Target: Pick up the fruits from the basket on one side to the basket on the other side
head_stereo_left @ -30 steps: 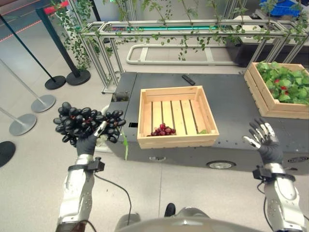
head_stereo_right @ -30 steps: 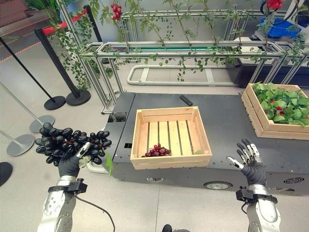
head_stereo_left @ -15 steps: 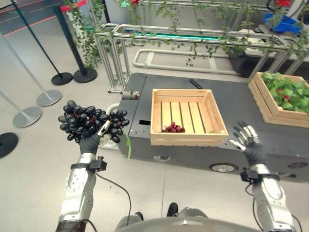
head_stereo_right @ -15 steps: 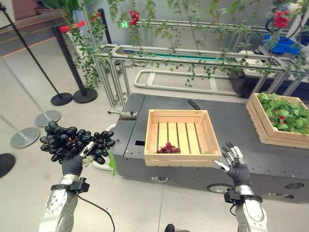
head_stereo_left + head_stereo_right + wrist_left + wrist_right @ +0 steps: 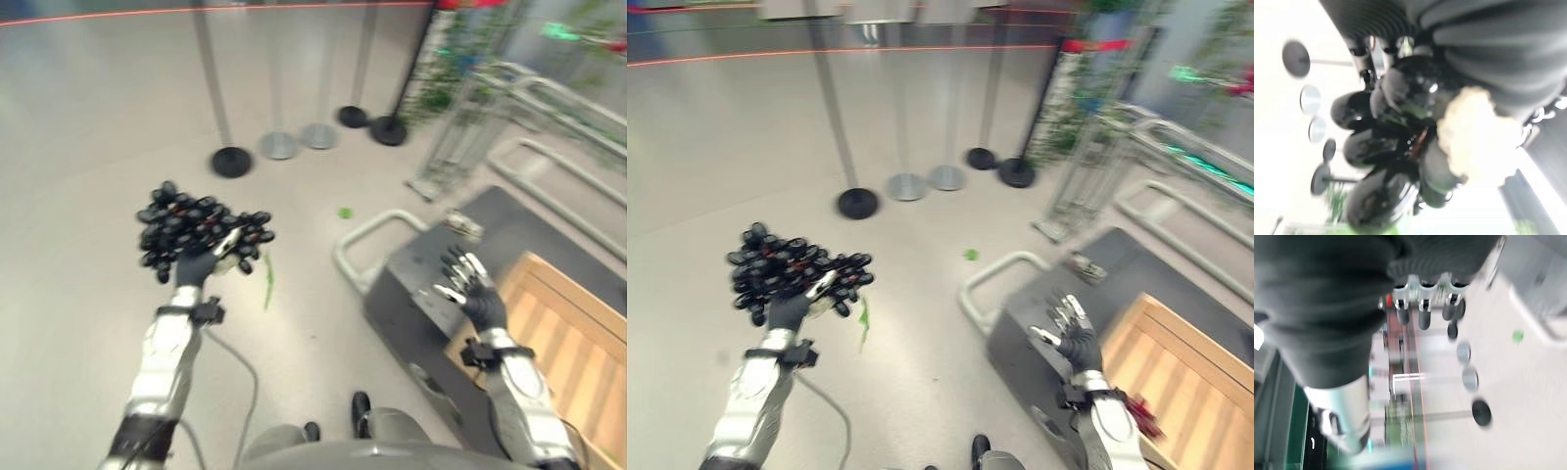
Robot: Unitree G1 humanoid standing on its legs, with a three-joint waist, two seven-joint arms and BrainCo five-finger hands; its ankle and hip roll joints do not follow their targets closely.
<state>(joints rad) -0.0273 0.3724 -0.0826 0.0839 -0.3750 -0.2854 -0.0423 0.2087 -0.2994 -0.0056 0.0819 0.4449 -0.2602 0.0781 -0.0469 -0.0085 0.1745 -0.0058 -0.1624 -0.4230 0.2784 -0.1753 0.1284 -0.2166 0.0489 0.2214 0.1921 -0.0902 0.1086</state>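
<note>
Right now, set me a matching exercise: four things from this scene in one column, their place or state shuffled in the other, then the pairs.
Things:
1. black grapes
2. right hand
3. wooden crate
4. stanchion bases

Place or state:
A. on the dark platform, at the robot's right
B. held up over the floor by the left hand
C. on the floor, far from the robot
D. fingers spread, holding nothing

Pairs: 1-B, 2-D, 3-A, 4-C

No legible txt, labels or nos.
</note>
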